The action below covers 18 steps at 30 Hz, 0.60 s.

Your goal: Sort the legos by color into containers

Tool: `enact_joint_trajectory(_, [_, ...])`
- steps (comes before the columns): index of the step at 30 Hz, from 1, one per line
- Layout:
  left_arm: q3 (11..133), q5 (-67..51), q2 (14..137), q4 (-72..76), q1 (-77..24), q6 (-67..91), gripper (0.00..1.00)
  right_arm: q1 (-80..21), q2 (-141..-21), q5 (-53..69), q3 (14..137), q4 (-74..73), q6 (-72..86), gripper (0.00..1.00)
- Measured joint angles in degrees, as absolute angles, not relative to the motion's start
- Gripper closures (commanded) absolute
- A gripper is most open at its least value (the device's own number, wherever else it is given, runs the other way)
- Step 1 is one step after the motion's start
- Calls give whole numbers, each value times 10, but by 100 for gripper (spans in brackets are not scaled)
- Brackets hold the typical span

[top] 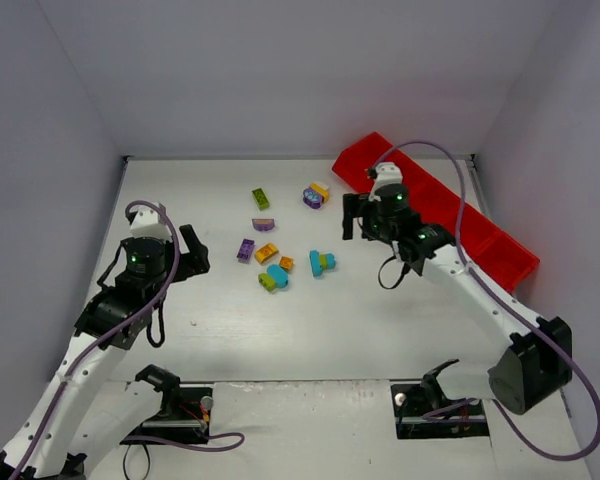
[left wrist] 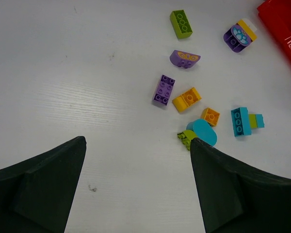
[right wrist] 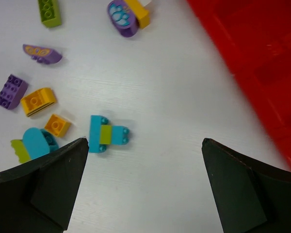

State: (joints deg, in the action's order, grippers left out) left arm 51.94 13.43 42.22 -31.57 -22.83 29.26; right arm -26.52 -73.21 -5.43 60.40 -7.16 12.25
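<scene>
Black left gripper (top: 198, 252) hangs spread and empty, aimed at the bricks (top: 280, 252), probably ready for a first pick. These lie loose on the table (top: 230, 330): green, purple, orange and cyan, all unsorted. Right gripper (top: 356, 220) is likewise spread and empty, between bricks and tray (top: 510, 258). The red compartments in view hold nothing; some are hidden behind the gripper.

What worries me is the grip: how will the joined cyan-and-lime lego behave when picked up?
The cyan-and-lime lego looks like hard plastic, so probably stiff and light. It seems built from separate bricks stuck together, so a pinch on one end might pull it apart. Lying flat and blocky, it should slide rather than roll if pushed.
</scene>
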Motion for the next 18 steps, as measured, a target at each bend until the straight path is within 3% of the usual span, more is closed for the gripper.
enact_joint_trajectory(8, [520, 125, 433, -328, -228, 303, 18, -352, -909, -37, 719, -53, 159, 0])
enact_joint_trajectory(13, [520, 117, 433, -332, -228, 307, 18, -374, -1017, -21, 771, -49, 180, 19])
enact_joint_trajectory(18, [520, 111, 425, -340, -228, 312, 18, -404, -1092, -17, 794, -50, 201, 27])
